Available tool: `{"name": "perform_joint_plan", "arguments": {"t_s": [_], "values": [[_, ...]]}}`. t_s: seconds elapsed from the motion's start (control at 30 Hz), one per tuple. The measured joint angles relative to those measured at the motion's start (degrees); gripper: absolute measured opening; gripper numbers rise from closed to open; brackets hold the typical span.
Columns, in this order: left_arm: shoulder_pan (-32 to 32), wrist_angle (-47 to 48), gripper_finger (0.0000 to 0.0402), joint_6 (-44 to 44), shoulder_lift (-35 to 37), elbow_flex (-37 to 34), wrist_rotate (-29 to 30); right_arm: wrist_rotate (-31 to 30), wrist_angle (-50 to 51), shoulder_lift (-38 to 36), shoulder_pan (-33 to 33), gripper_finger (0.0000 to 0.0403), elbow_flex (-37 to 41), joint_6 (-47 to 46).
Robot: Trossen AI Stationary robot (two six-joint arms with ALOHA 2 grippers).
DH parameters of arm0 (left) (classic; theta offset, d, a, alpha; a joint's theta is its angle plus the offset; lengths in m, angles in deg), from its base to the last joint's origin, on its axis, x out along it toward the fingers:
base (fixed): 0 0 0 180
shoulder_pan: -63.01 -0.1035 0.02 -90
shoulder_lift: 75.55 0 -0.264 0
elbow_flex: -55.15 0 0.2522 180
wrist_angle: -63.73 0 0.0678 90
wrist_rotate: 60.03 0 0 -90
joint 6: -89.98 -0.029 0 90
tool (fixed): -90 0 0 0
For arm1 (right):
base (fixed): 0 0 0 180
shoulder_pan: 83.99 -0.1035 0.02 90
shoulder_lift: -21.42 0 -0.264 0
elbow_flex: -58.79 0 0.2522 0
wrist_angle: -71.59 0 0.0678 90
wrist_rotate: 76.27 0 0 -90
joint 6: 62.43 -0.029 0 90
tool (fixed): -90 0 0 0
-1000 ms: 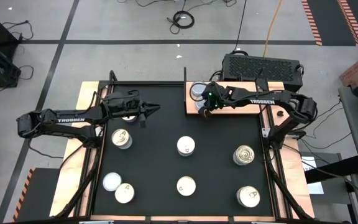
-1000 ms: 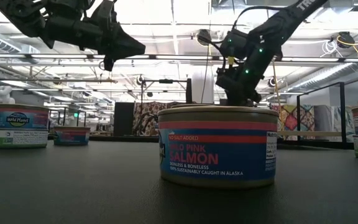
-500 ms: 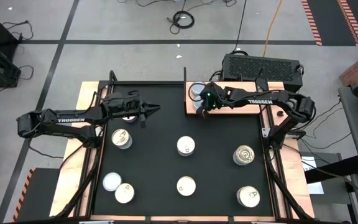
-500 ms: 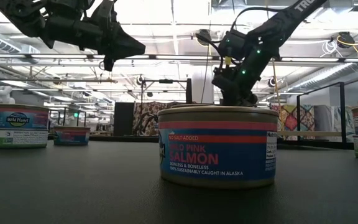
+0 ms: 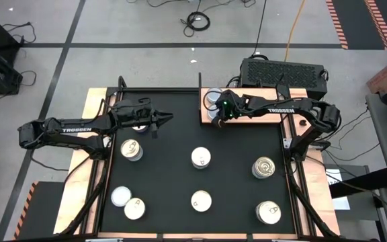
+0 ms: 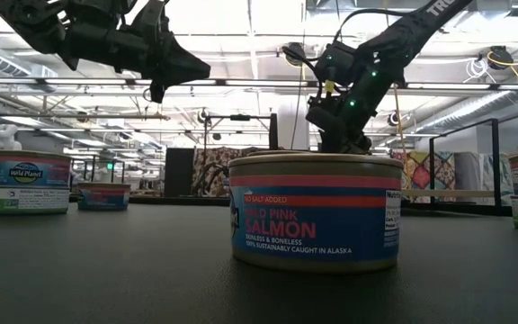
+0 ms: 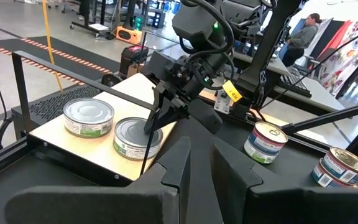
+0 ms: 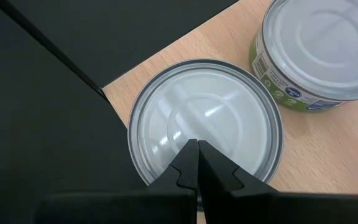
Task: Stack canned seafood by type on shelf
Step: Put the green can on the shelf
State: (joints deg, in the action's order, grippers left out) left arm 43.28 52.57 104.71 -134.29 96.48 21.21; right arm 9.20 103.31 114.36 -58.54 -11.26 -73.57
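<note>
Two flat round tins with smooth, silvery ringed lids [image 8: 205,127] [image 8: 325,43] are seen side by side on the pale, grained wooden shelf [image 7: 61,134] at the far edge of the matte black desk [image 5: 166,175], while further tins, most with cream pull-tab lids [image 5: 201,158], are scattered across the mat. The right hand [image 8: 197,163] is held just above the nearer silvery tin, its dark fingers pressed together and empty. The left hand [image 5: 168,119] is poised over the mat, well apart from the shelf, its slim fingers nearly together with nothing between them

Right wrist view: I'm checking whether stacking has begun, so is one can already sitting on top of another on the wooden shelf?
No. The two cans sit side by side on the wooden shelf, neither on the other.
</note>
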Motion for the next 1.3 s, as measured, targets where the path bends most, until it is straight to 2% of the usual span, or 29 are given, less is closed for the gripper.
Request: {"name": "perform_joint_plan", "arguments": {"t_s": [1.0, 1.3], "values": [[0.0, 0.2, 0.0063, 1.3, 0.0, 0.0, -0.7, -1.5, -1.0, 0.0, 0.1, 0.0, -0.2, 1.3], [0.0, 0.3, 0.0063, 1.0, 0.0, 0.0, -0.9, -1.4, 0.8, -4.5, -0.1, 0.0, -1.1, 1.8]]}}
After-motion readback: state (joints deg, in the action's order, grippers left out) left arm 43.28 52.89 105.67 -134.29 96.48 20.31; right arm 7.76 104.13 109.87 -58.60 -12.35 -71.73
